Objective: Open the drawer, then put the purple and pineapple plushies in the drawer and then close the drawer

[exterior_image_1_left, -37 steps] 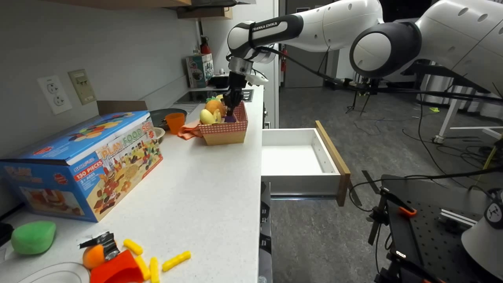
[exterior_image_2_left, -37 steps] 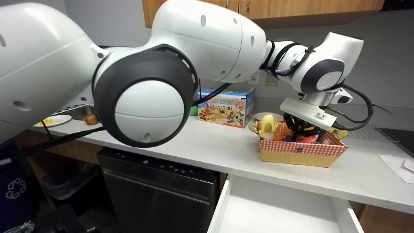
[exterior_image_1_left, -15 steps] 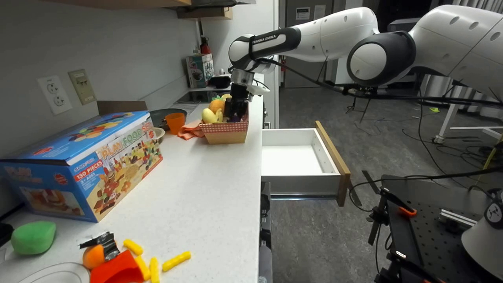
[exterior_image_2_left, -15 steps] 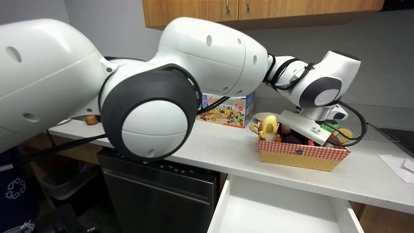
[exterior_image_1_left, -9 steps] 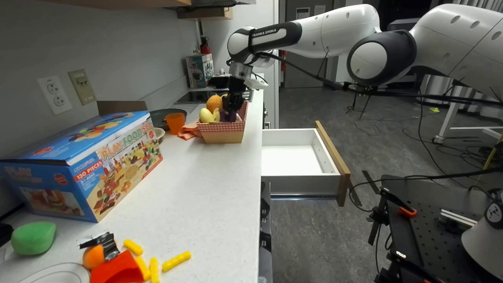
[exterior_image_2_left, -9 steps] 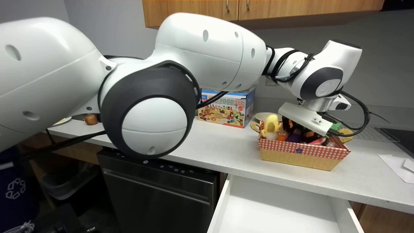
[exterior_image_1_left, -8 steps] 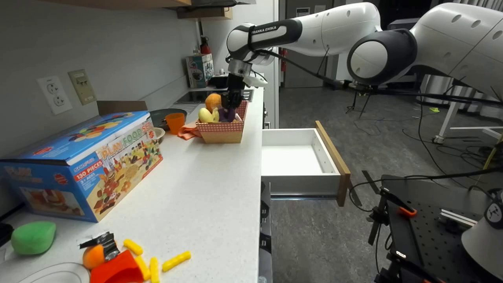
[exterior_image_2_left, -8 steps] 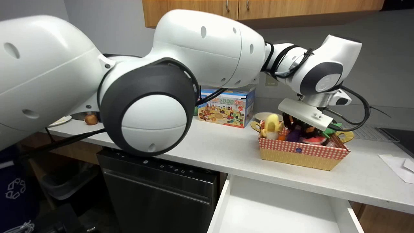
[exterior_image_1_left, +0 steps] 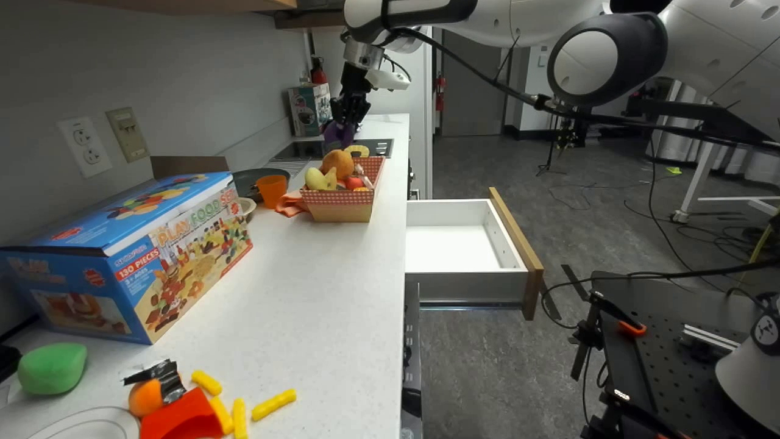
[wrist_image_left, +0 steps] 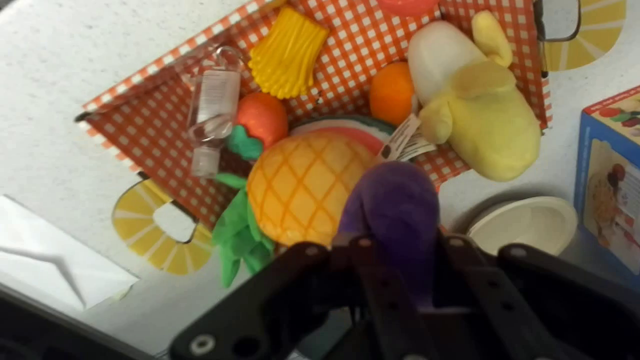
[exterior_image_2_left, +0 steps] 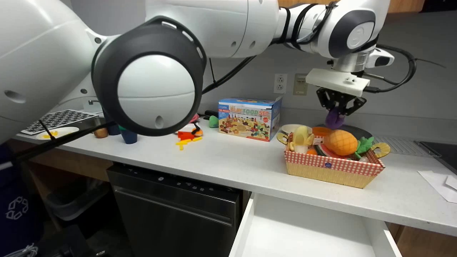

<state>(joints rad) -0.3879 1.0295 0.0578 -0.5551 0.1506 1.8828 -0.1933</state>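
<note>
Your gripper (wrist_image_left: pixel 410 245) is pinching the purple plushie (exterior_image_2_left: pixel 334 120), jaws parted only by its girth. The plushie hangs higher than the basket (exterior_image_2_left: pixel 328 173), long axis nearly upright, leaning slightly, rounded end down. Inside, the pineapple plushie (wrist_image_left: pixel 302 192) lies on its side, leafy crown (wrist_image_left: pixel 236 236) toward a yellow handle (wrist_image_left: pixel 135 225). Both exterior views show you the pulled-out drawer (exterior_image_1_left: pixel 451 244), outside the wrist view; its wooden front (exterior_image_1_left: pixel 517 239) shows in an exterior view, but not both.

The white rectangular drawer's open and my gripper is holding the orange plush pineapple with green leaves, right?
Not the orange pineapple: the wrist view shows the gripper holding the rounded purple plushie. The white drawer is open, as you said.
</note>
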